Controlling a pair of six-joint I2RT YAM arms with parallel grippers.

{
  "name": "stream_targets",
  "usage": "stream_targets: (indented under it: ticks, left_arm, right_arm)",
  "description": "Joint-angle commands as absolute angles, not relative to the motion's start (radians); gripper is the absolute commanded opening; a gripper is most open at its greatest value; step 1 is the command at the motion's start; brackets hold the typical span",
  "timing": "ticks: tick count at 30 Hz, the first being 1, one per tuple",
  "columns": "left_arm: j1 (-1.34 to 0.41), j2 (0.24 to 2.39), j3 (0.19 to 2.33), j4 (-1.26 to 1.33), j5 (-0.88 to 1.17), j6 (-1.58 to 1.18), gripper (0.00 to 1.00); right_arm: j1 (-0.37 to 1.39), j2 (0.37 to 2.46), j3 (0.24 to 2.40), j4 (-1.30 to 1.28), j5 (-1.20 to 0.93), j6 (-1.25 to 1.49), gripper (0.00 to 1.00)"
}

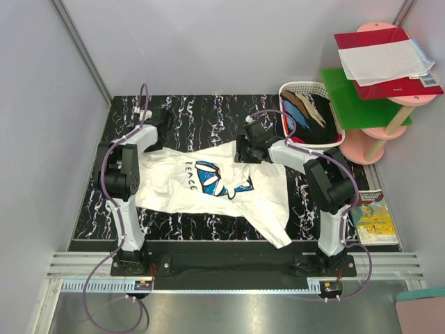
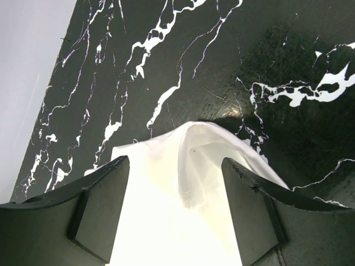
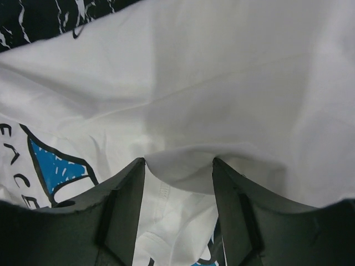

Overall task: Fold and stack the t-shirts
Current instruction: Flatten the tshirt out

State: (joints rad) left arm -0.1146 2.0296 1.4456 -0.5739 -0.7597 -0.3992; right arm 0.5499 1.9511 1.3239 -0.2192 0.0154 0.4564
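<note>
At the left, the left gripper is seen with jaws wide apart over the shirt's far-left edge. A raised fold of cloth lies between the fingers and is not pinched. The white t-shirt, printed with a blue daisy and PEACE, is spread crumpled on the black marble table between both arms. The right gripper is placed at the shirt's far-right side, jaws parted over a cloth ridge. Other t-shirts are piled in the white basket further right.
</note>
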Motion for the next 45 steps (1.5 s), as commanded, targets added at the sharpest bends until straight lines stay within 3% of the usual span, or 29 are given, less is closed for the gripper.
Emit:
stream_targets:
  ticks: [1,7,10,11,15,17,19,25,28,29,31,32,41,45]
  left_arm:
    - [-0.110,2.013,1.456,-0.558,-0.785,-0.393,0.74]
    - [-0.112,2.019,1.463,-0.566,-0.785,-0.391,0.74]
    - [-0.110,2.017,1.459,-0.566,-0.807,-0.397,0.74]
    - [-0.110,2.017,1.459,-0.565,-0.808,-0.397,0.74]
    - [-0.106,2.011,1.456,-0.566,-0.818,-0.397,0.77]
    - [-0.101,2.003,1.447,-0.565,-0.827,-0.411,0.91]
    - [-0.098,1.985,1.430,-0.558,-0.828,-0.423,0.99]
    - [-0.078,1.931,1.365,-0.465,-0.718,-0.394,0.97]
    - [-0.075,1.956,1.380,-0.468,-0.713,-0.377,0.77]
    - [-0.075,1.966,1.387,-0.474,-0.716,-0.376,0.51]
    - [-0.075,1.986,1.410,-0.502,-0.730,-0.385,0.13]
    - [-0.075,1.988,1.413,-0.511,-0.736,-0.390,0.00]
    - [-0.103,1.872,1.330,-0.483,-0.758,-0.463,0.00]
    - [-0.192,1.662,1.220,-0.463,-0.821,-0.512,0.00]
  right_arm:
    - [0.555,1.962,1.367,-0.256,-0.049,0.477,0.61]
    - [0.555,2.009,1.394,-0.273,-0.060,0.477,0.59]
    - [0.558,2.016,1.394,-0.270,-0.058,0.468,0.10]
    - [0.558,2.013,1.391,-0.265,-0.058,0.466,0.00]
    - [0.561,1.961,1.362,-0.253,-0.008,0.443,0.00]
    - [0.561,1.928,1.329,-0.249,0.043,0.436,0.00]
    - [0.561,1.867,1.289,-0.239,0.141,0.416,0.00]
    - [0.522,1.752,1.203,-0.215,0.307,0.367,0.00]
    - [0.497,1.738,1.181,-0.199,0.285,0.362,0.00]
    - [0.495,1.741,1.180,-0.196,0.281,0.362,0.00]
    - [0.492,1.747,1.178,-0.196,0.270,0.362,0.00]
    - [0.491,1.753,1.178,-0.190,0.255,0.368,0.00]
    - [0.492,1.700,1.149,-0.129,0.215,0.350,0.00]
    - [0.494,1.593,1.118,-0.071,0.189,0.308,0.00]
